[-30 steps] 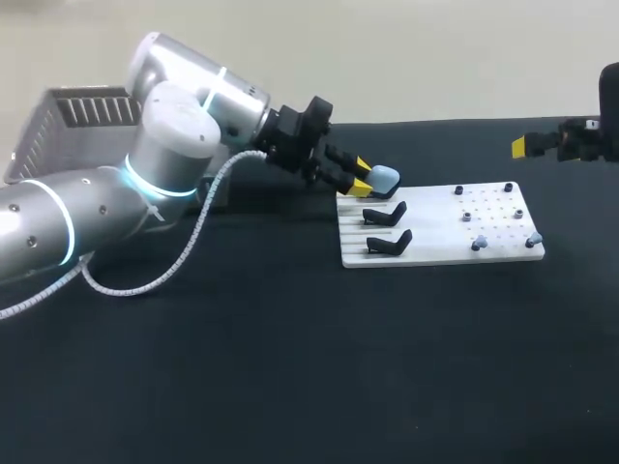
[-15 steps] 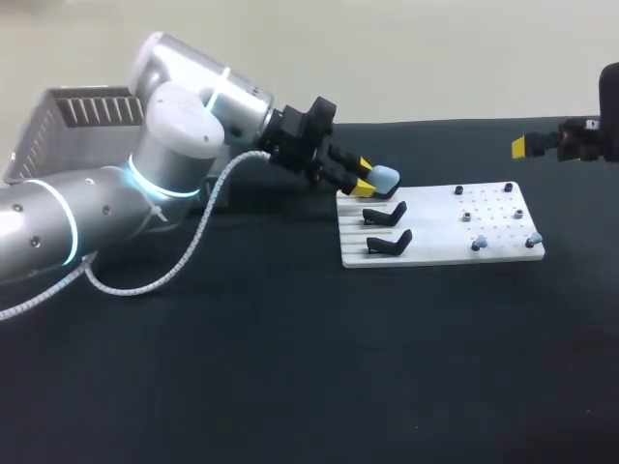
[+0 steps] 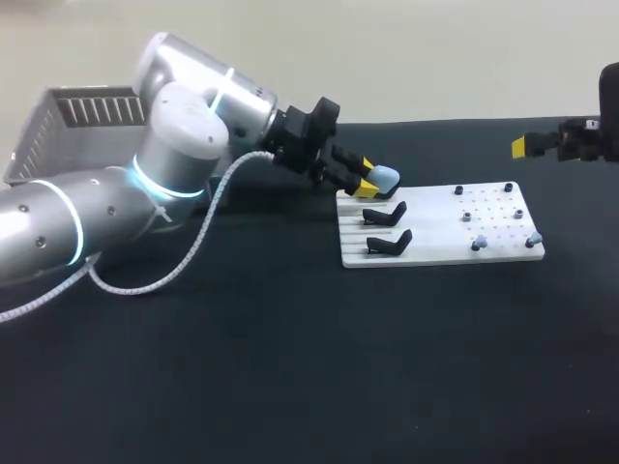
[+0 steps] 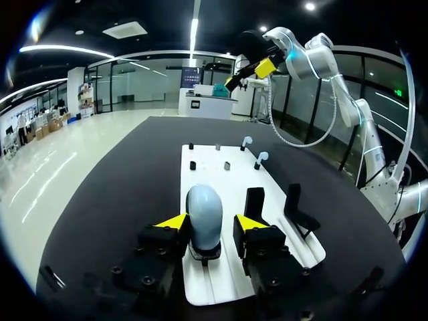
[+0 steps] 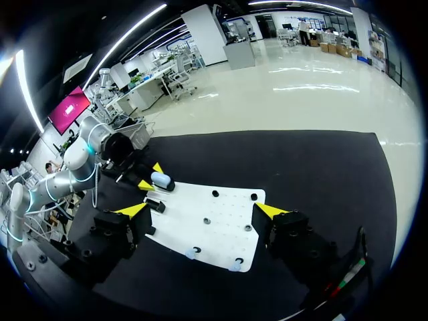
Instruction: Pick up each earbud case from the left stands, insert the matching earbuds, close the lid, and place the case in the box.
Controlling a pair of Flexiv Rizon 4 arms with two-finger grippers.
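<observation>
Blue case (image 4: 204, 210) at board (image 4: 231, 188) edge, between left gripper (image 4: 210, 223) fingers, perhaps untouched.

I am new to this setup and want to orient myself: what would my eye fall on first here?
First, the pale blue rounded earbud case on the rear stand of the white flat board, with the left gripper open, its yellow tips on either side. Next, two empty black stands nearer on that board.

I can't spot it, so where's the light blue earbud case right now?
In the head view, the light blue earbud case sits at the white board's rear left corner, between the left gripper's open fingers.
</observation>
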